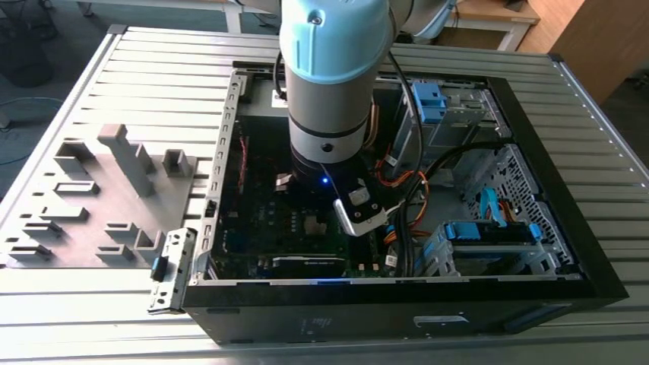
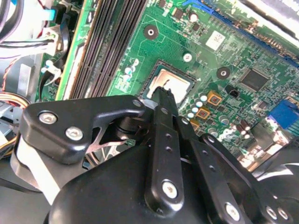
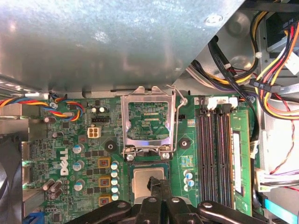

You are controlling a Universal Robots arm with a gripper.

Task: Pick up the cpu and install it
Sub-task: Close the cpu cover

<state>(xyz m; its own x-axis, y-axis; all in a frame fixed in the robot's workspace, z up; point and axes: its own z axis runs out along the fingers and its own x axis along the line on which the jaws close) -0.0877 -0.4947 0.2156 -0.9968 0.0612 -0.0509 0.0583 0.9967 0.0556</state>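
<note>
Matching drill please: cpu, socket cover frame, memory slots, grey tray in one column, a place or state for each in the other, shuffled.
1. cpu
2. socket cover frame
3. memory slots
4. grey tray

A. flipped up, open
B. on the table, at the exterior view's left of the case
C. lying in the socket, under the gripper
D. long, black, beside the socket

Pairs: 1-C, 2-A, 3-D, 4-B

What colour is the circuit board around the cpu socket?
Green; the circuit board shows best in the first wrist view.
</note>
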